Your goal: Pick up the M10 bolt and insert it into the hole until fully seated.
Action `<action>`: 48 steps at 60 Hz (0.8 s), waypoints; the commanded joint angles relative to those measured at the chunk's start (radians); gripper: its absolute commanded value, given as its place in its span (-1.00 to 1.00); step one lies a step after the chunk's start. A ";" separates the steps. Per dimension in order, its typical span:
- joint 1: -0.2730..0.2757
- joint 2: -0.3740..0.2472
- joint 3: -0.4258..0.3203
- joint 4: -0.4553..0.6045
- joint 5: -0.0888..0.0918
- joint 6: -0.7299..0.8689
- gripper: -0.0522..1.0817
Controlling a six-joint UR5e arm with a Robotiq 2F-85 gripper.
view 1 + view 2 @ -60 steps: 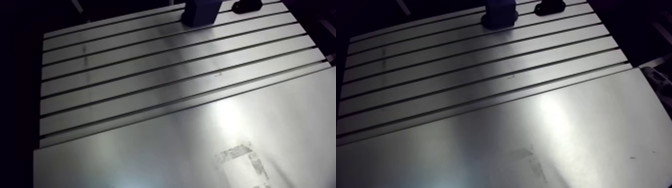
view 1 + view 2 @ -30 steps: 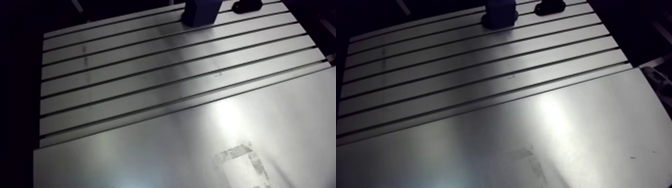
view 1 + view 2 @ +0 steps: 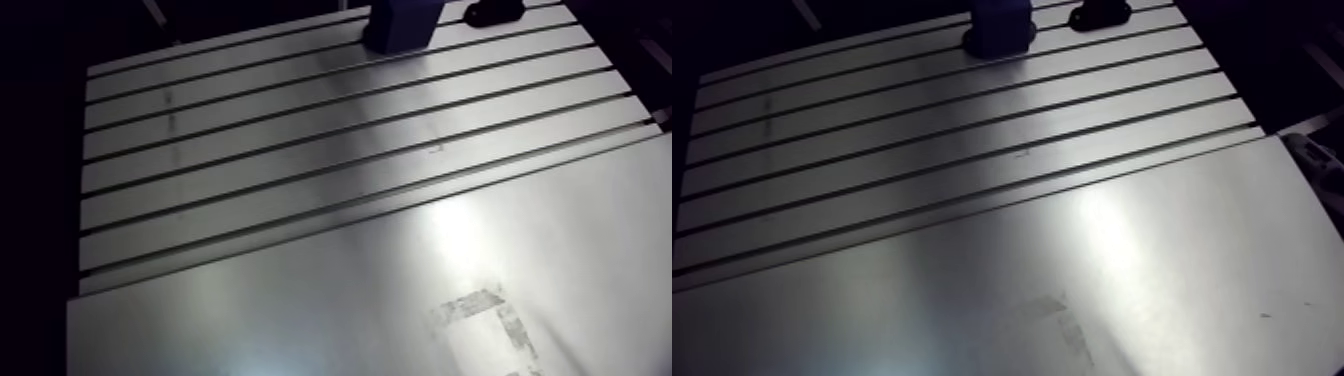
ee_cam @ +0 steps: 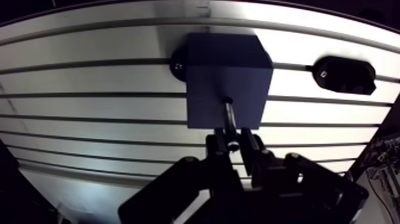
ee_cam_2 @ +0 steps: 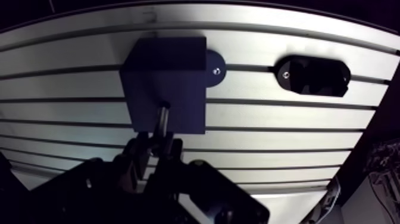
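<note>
claw [image 4: 233, 142] pinching slim dark metal bolt [image 4: 229, 118], tip in dark-blue square block [image 4: 226, 65] at bench's [image 3: 300, 150] far edge; unchanged since earlier, probably unseated.

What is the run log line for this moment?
phase: insertion | gripper: shut on M10 bolt | bolt tip: at hole in blue block | seated: not yet

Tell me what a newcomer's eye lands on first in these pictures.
First comes the dark blue block, standing on the slotted aluminium table just ahead of the gripper. Next is the M10 bolt, clamped in the gripper with its tip meeting the block's top face. Beside the block, a black oval plate lies flat on the table.
</note>
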 commanded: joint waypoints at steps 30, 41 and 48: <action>0.000 0.000 0.003 0.000 -0.001 0.002 0.98; 0.000 0.001 0.003 -0.002 -0.001 0.002 0.98; 0.000 0.001 0.001 -0.002 -0.001 0.002 0.98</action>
